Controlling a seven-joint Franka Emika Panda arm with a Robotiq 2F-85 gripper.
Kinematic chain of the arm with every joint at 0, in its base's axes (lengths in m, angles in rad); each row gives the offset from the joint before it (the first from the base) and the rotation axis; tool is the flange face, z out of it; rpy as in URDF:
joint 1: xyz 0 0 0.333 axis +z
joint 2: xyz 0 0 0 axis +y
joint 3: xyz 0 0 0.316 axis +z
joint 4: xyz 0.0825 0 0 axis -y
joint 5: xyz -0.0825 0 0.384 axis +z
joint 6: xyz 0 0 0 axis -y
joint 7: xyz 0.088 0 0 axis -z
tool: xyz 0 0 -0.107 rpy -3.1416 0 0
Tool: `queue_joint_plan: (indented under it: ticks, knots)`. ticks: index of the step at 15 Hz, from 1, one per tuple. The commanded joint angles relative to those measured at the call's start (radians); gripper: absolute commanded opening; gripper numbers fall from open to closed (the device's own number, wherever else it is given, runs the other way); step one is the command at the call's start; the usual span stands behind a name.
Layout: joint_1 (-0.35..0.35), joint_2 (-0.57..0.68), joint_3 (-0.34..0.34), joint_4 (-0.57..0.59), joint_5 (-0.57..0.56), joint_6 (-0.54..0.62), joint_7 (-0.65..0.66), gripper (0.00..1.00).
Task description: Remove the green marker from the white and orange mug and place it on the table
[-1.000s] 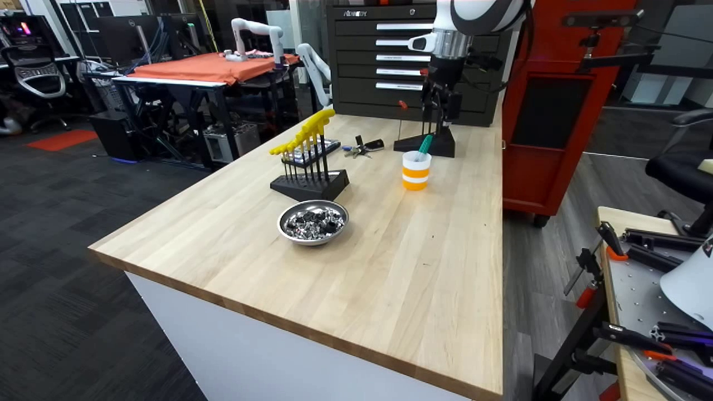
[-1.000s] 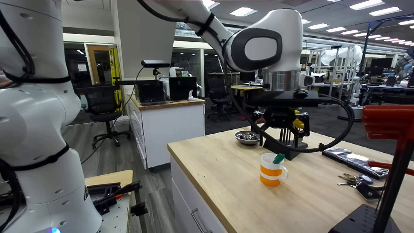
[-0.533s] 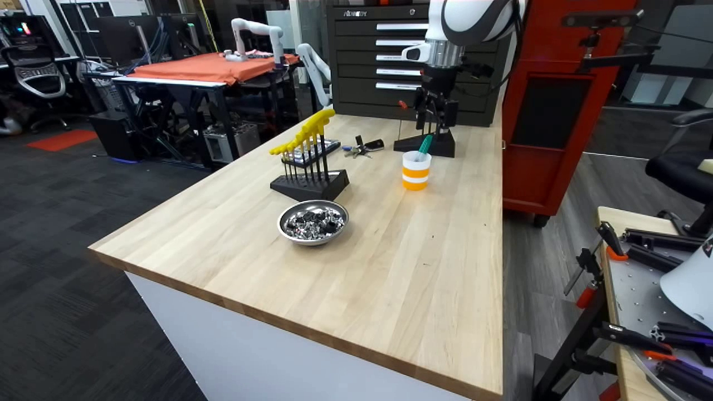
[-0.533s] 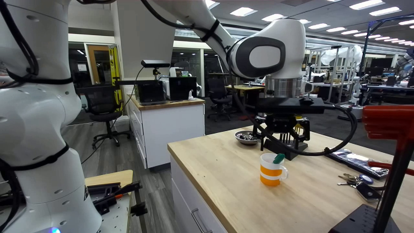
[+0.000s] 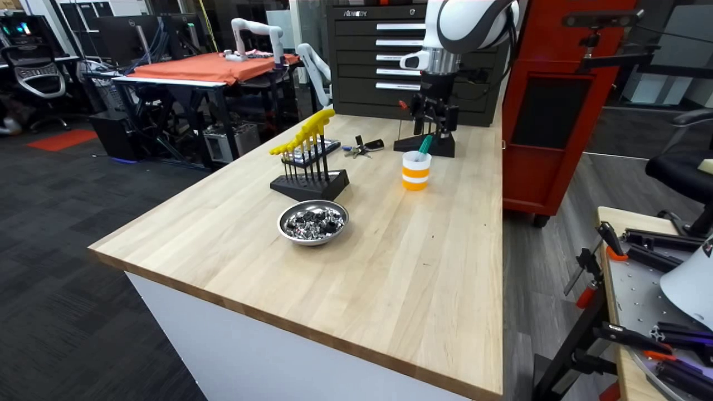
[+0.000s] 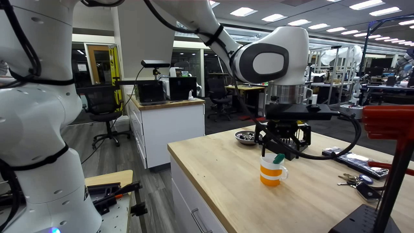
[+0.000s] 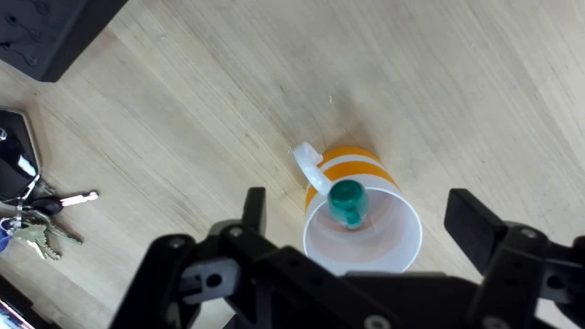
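The black two-fingered gripper [image 7: 361, 214] hangs pointing down above the light wooden tabletop [image 5: 345, 312], and its fingers [image 7: 254, 210] are well apart! Straight to the wrist view: the cylindrical mug banded in white and orange [image 7: 358, 170] shows right in that gap, one finger at nine o'clock, the other at three. How high the tips stand over the rim, I can't tell. And the green plastic marker [image 7: 348, 200]? In the mug, tilted, its rounded end poking out at eleven o'clock, right beside the glossy white handle [image 7: 313, 171]. Both exterior views have the mug upright on the tabletop. Now round the clock from the mug in an exterior view: at eight, a round silver metal bowl [image 5: 315, 241] of small shiny and dark pieces [image 5: 315, 224]; at nine, a black stand of yellow-handled tools [image 5: 309, 188]; at ten, a bunch of keys with a black fob [image 5: 362, 148]; up at twelve, beyond the gripper, a dark drawer cabinet with pale pulls [image 5: 384, 100]; and at two, a tall red cabinet [image 5: 543, 184].
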Motion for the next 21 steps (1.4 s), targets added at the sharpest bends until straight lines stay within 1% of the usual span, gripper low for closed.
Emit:
queue_joint_plan:
  ticks: [1,2,3,13,14,15,18,21]
  knots:
    - [-0.031,0.023,0.024,0.029,0.001,-0.005,-0.062,1.00]
    - [-0.032,0.026,0.025,0.030,0.003,-0.004,-0.070,0.77]
    - [-0.033,0.028,0.026,0.031,0.003,-0.001,-0.079,0.74]
    - [-0.032,0.041,0.029,0.049,-0.015,0.001,-0.130,0.07]
    - [-0.033,0.040,0.029,0.049,-0.014,0.000,-0.136,0.02]
    - [-0.032,0.037,0.029,0.048,-0.015,-0.004,-0.138,0.06]
    - [-0.027,0.018,0.023,0.041,-0.040,-0.018,-0.131,0.06]
    - [-0.020,-0.008,0.013,0.033,-0.098,-0.038,-0.119,0.06]
